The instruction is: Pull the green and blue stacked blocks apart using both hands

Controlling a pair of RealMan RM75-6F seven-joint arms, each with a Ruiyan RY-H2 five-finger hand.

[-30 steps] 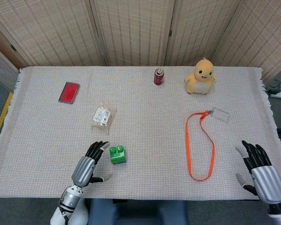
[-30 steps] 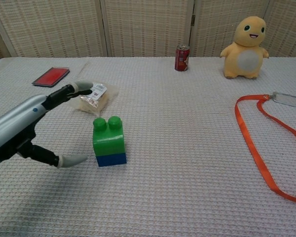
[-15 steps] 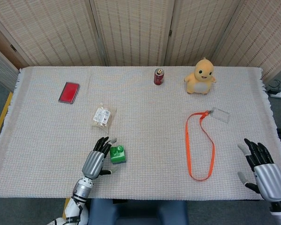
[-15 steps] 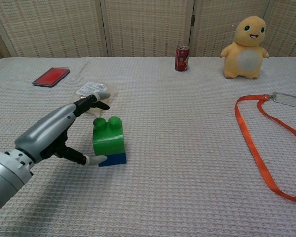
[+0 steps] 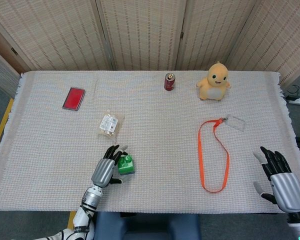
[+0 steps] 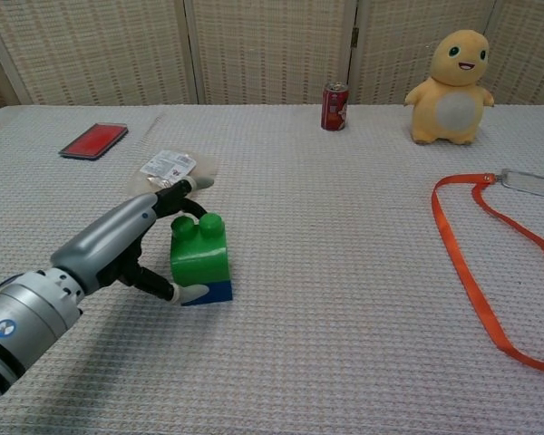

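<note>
The green block stands stacked on the blue block on the cloth, near the front edge left of centre. My left hand is against the stack's left side. Its thumb tip touches the blue base and its fingers arch just behind the green studs, apart from each other and not closed on the stack. The stack rests on the table. My right hand hovers at the front right corner with its fingers spread and holding nothing; the chest view does not show it.
An orange lanyard with a clear badge lies right of centre. A snack packet lies just behind the stack. At the back stand a red can, a yellow plush and a red case.
My left hand has moved right, up against the stack, and its thumb now touches the blue base. My right hand has barely moved.
</note>
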